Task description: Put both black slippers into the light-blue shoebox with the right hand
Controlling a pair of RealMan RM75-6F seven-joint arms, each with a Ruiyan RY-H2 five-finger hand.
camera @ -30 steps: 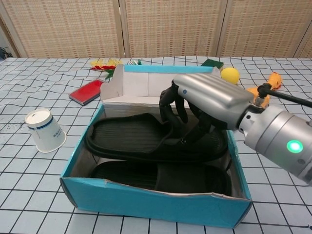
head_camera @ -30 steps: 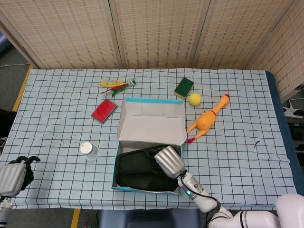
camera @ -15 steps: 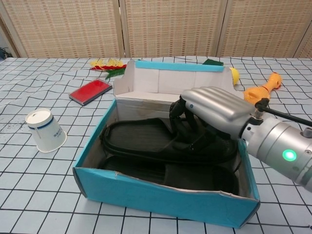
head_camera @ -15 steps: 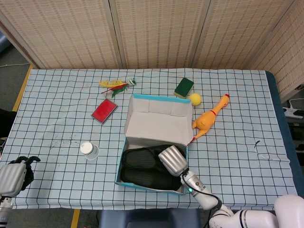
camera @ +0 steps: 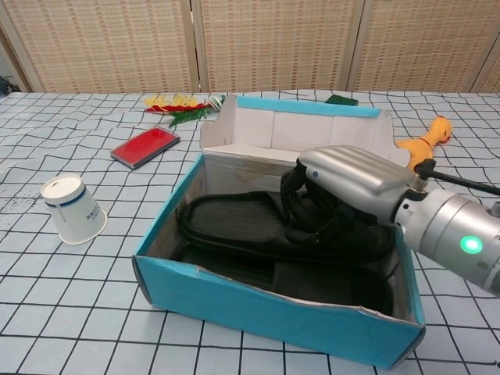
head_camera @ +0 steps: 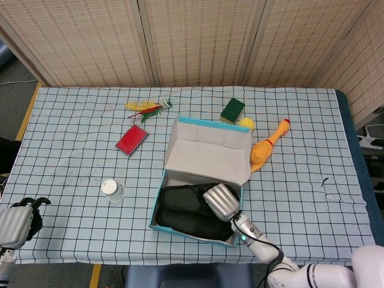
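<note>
The light-blue shoebox [head_camera: 155,210] [camera: 266,312] lies near the table's front edge with its lid [head_camera: 207,153] standing open at the back. Both black slippers are inside it, one stacked on the other. The upper slipper [camera: 234,226] [head_camera: 183,201] rests across the lower slipper [camera: 332,285]. My right hand [head_camera: 221,203] [camera: 351,183] is inside the box at its right end, fingers curled around the upper slipper's strap. My left hand [head_camera: 15,223] sits at the table's front left corner, fingers curled, holding nothing.
A paper cup [head_camera: 110,188] [camera: 70,209] stands left of the box. A red pad [head_camera: 131,140], a feathery toy [head_camera: 147,107], a green sponge [head_camera: 232,110] and a yellow ball [head_camera: 246,123] lie behind it. A rubber chicken [head_camera: 267,150] touches the lid's right side.
The shoebox has slid and turned to the right with my right hand still in it. Its lid now reaches the ball and the chicken. The left hand has not moved.
</note>
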